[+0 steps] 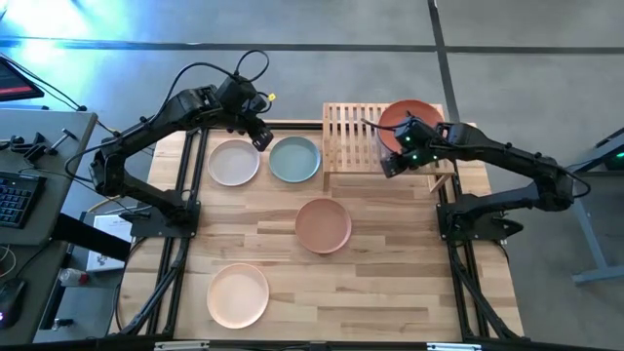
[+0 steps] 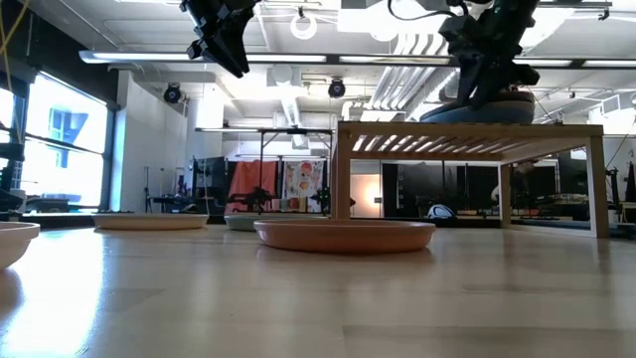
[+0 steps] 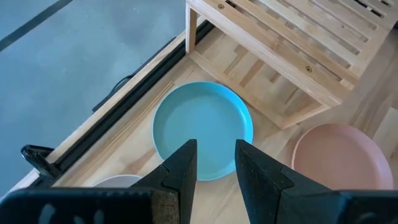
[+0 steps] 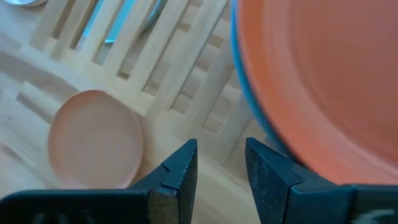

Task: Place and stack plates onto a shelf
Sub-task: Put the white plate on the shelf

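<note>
An orange-red plate lies on the right half of the shelf; the right wrist view shows a blue rim under it. My right gripper hovers open over the shelf's near edge beside that stack, with nothing between its fingers. My left gripper hangs open above the table's far left, over the gap between an off-white plate and a pale sage plate, which looks blue below its fingers. A tan-pink plate and a peach plate lie flat on the table.
The shelf's left half is bare slats. The tan-pink plate lies just in front of the shelf. Bare tabletop lies at the near right. A desk with a keyboard stands left of the table.
</note>
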`<action>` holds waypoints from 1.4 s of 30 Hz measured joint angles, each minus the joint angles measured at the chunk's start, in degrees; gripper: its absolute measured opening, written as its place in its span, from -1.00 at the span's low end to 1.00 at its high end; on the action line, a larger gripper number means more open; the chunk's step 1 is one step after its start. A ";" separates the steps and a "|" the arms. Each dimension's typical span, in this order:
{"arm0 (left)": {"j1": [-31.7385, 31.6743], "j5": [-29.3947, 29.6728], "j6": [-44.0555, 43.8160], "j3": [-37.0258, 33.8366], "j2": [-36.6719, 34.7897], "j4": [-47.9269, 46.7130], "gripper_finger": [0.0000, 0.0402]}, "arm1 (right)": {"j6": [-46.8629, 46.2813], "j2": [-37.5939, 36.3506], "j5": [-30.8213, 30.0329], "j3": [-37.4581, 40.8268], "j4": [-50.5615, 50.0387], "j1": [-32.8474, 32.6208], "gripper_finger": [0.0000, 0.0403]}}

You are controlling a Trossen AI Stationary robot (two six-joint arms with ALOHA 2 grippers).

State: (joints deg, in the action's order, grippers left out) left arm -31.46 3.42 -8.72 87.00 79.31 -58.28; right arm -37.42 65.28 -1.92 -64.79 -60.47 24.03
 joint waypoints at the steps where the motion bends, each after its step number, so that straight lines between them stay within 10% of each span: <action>1: 0.00 -0.10 -0.10 0.00 0.00 -0.29 -0.52 | -0.02 -0.02 1.13 0.00 0.34 -0.02 -0.43; 10: 1.08 -2.94 -4.67 0.00 1.08 -5.63 -0.52 | -0.03 -0.02 12.16 0.00 9.66 -2.86 -0.43; 27: 7.69 -2.55 -2.53 -0.26 10.89 -10.00 -0.52 | 1.70 -0.04 12.43 0.00 13.97 -4.59 -0.43; 42: 7.43 1.58 -17.84 -19.71 11.45 -4.48 -0.52 | 1.90 -0.07 11.65 0.00 13.97 -4.59 -0.43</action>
State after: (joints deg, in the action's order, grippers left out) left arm -24.03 5.00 -26.56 67.29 90.76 -62.76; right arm -35.53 65.21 9.72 -64.79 -46.50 19.44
